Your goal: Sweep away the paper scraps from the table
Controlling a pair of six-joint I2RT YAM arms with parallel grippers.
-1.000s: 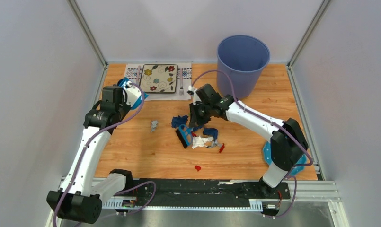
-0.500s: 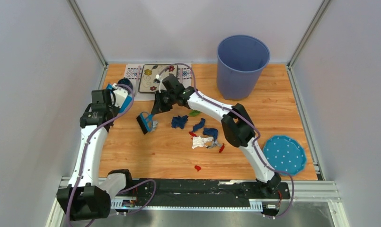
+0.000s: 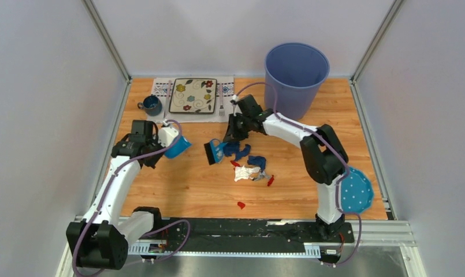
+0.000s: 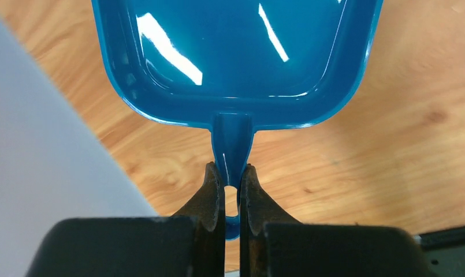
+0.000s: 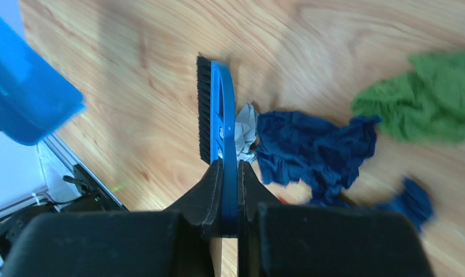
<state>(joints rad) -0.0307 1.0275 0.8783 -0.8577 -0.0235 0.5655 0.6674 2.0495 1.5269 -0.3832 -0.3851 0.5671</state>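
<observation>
Blue brush (image 5: pixel 216 109), clamped in the right pincer (image 5: pixel 229 168), touches the paper scraps (image 5: pixel 311 147) on the tabletop (image 5: pixel 363 34) — gathering step; left pincer (image 4: pixel 231 174) pinches the dustpan (image 4: pixel 235 52) handle, which next needs setting beside them.

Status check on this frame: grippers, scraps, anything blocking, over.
Left gripper shut on dustpan handle; right gripper shut on brush. Paper scraps bunched on table beside brush, one red scrap apart. Nothing between brush and dustpan.
</observation>
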